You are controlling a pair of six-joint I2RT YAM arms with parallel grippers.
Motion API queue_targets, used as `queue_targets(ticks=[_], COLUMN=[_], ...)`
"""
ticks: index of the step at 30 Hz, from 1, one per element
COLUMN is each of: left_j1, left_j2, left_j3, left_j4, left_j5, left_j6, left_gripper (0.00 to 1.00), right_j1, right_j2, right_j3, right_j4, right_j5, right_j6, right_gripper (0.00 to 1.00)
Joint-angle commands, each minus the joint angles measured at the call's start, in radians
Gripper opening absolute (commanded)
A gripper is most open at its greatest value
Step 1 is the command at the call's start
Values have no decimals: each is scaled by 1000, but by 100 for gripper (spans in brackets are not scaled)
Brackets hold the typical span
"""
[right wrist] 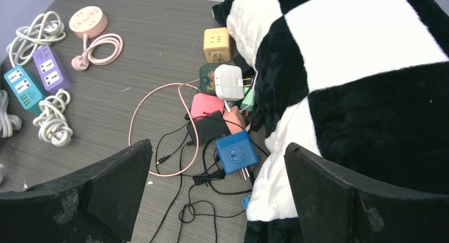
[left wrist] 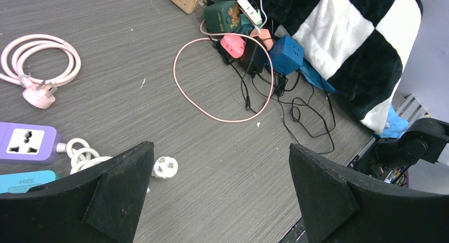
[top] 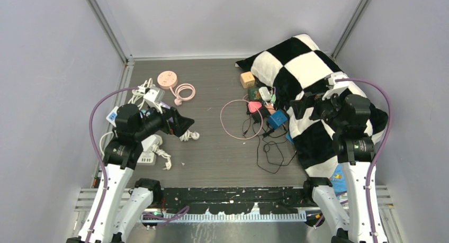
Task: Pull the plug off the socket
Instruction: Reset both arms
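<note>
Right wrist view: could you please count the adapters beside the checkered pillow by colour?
Yellow adapter: 1
Dark green adapter: 1
White adapter: 1
Pink adapter: 1
Salmon adapter: 1
Black adapter: 1
Blue adapter: 1
Total: 7
A small green piece beside the white one is too hidden to count.
</note>
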Motion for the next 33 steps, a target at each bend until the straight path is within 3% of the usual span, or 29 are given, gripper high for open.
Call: queue_targets(ticks=[1, 10, 20, 26, 33], left_j1=[-3, -4, -89, -95, -95], left_j2=[-1, 15, 22, 47, 45], left_j3=[4, 21, 39, 39, 40], left_j4=[9, -39, -109, -110, -113], left_j5=[-5, -74, -335, -252, -255], left_j6=[28, 59, 115, 122, 127], left_gripper=[100, 100, 100, 100, 100], right_j1=[-10, -29, -56, -77, -89], right_j2=[-2, 8, 16, 15, 14], right_j3=[3, 3, -6, -8, -11], right_j4=[37, 46, 57, 60, 62], right_j5=[22, 42, 18, -2, -15], right_j6=[24, 52, 74, 82, 87], right_gripper=[100, 100, 100, 100, 100])
